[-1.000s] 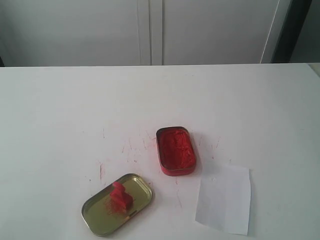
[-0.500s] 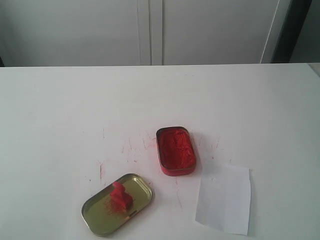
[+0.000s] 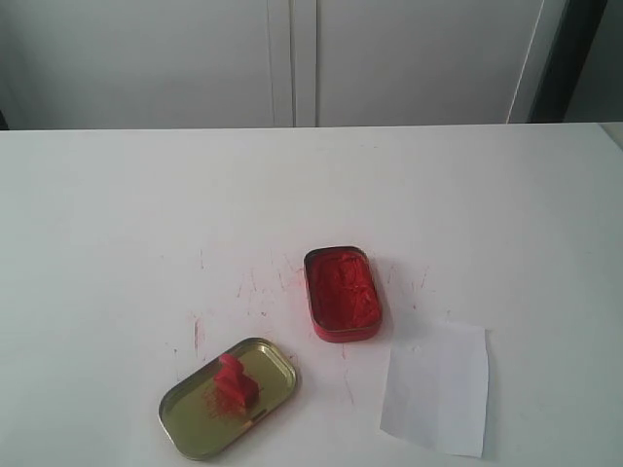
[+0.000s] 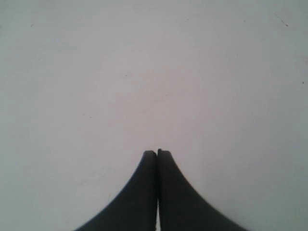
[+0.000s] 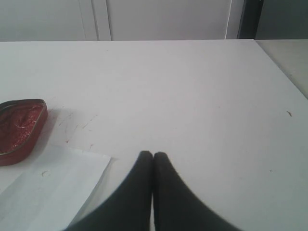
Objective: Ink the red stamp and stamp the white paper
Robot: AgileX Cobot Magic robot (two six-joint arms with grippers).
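The small red stamp (image 3: 235,382) stands on the gold tin lid (image 3: 227,397) near the table's front left. The white paper (image 3: 435,386) lies flat at the front right, also in the right wrist view as the white paper (image 5: 48,190). Between them sits the open red ink tin (image 3: 342,293), seen again as the ink tin (image 5: 18,129). Neither gripper shows in the exterior view. My left gripper (image 4: 157,153) is shut over bare tabletop, holding nothing. My right gripper (image 5: 153,155) is shut and empty, well above the table.
The white tabletop (image 3: 146,224) carries faint red scratches around the tins. Grey cabinet doors (image 3: 292,58) stand behind the table's far edge. The table's right edge (image 5: 281,72) shows in the right wrist view.
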